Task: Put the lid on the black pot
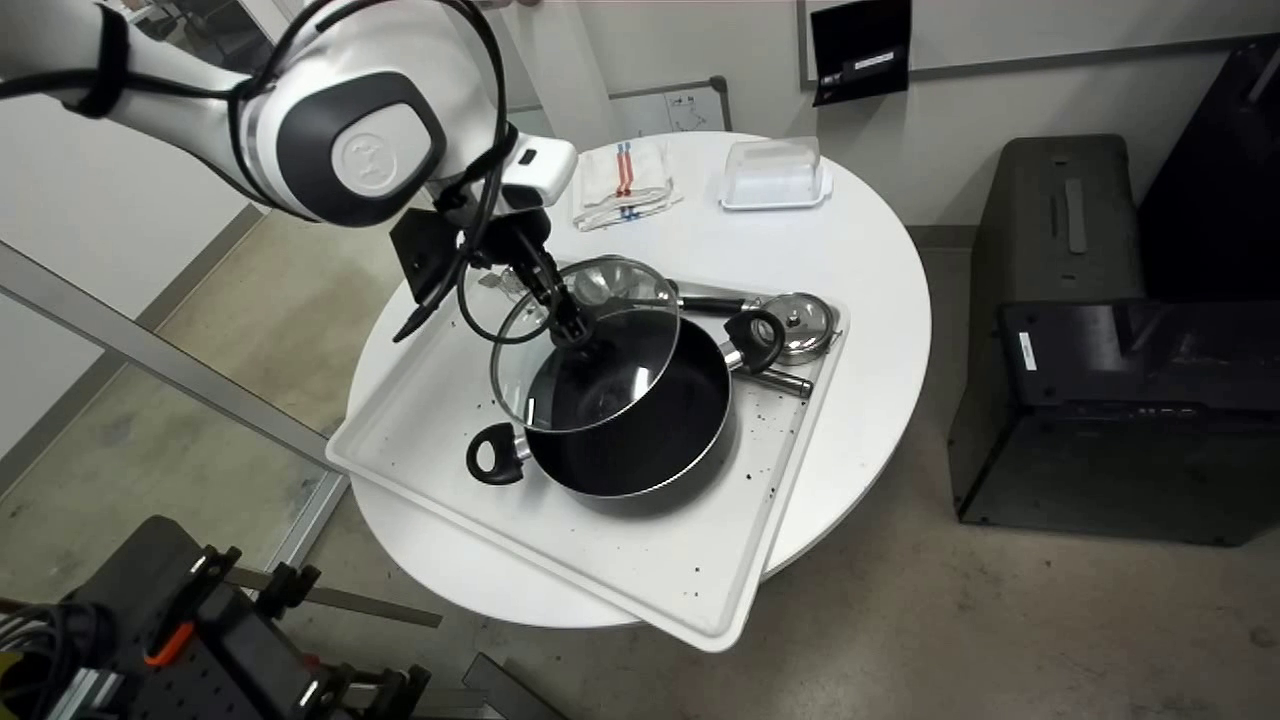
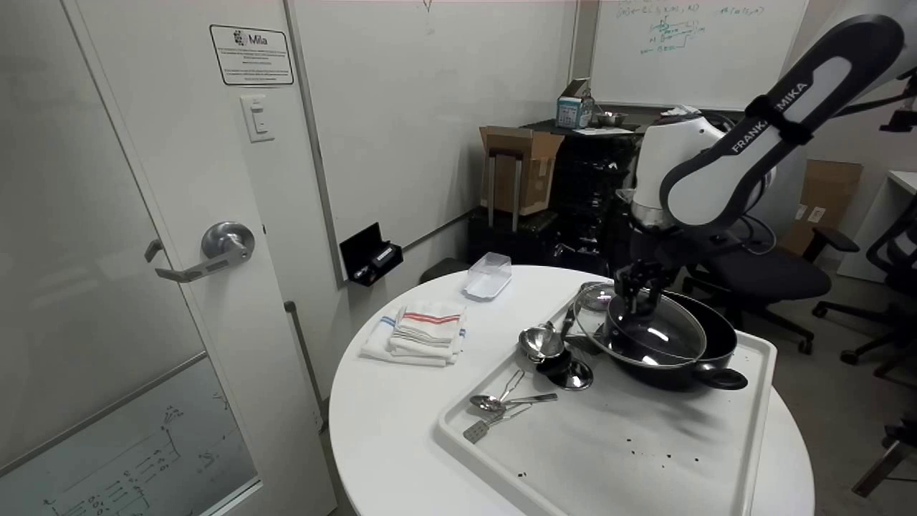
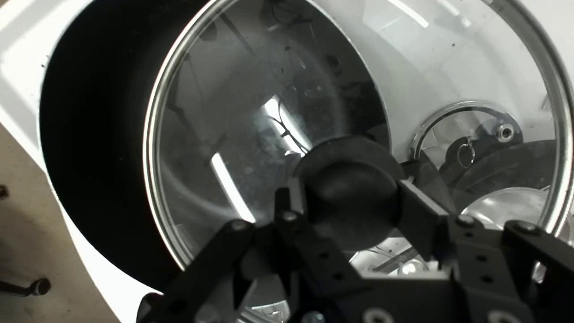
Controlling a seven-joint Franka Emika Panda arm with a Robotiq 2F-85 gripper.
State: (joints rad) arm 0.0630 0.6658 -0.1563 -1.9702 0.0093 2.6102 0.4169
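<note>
Your fingers [image 3: 421,222] pinch the knob [image 3: 352,202] of the lid [image 3: 314,107] from both sides. In an exterior view the lid [image 1: 610,365] covers just part of the black pot [image 1: 680,435], off to its left and far side; I can't tell if they touch. Move the lid right and near until the round edges match, hold it flat, bring it down slowly, then let go. The wrist view shows the knob well, but both exterior views lose it in the dark. An exterior view shows the pot's near left handle [image 1: 509,457] and far right handle [image 1: 748,352].
</note>
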